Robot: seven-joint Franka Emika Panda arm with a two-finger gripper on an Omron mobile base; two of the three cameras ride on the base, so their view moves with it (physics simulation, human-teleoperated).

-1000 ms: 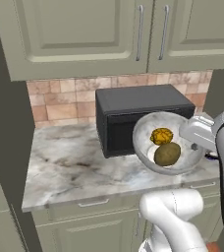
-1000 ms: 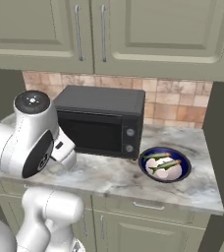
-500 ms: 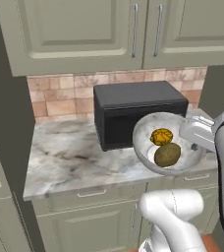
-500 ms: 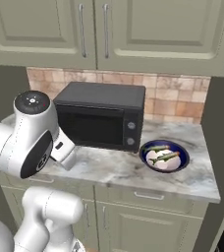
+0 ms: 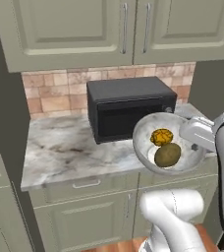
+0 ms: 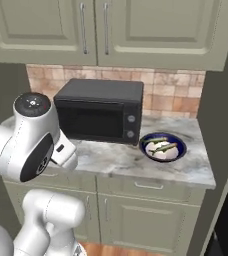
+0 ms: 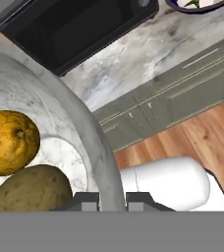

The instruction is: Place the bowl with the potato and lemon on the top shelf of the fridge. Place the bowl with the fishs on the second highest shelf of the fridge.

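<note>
From the left base view, the marbled bowl point(image 5: 169, 143) hangs above the veined stone worktop point(image 5: 70, 147), cradling a bumpy lemon point(image 5: 161, 136) and smooth oval potato point(image 5: 167, 154). From the right, the blue-rimmed bowl point(image 6: 163, 146) of slim fish point(image 6: 162, 147) sits beside the boxy black microwave point(image 6: 100, 110). In the hand view, the claw point(image 7: 113, 201) is clenched on the marbled bowl's rim.

You're looking at a marbled grey-white counter point(image 5: 65, 152) over sage-green base cabinets point(image 6: 151, 210) with drawers, and a black microwave point(image 6: 100, 111) stands on it against a backsplash of tan and pink tiles point(image 5: 45, 93). Above you hang matching upper cabinets point(image 5: 84, 29) with slim metal handles. A strip of reddish wooden floor point(image 7: 182, 142) lies below.
</note>
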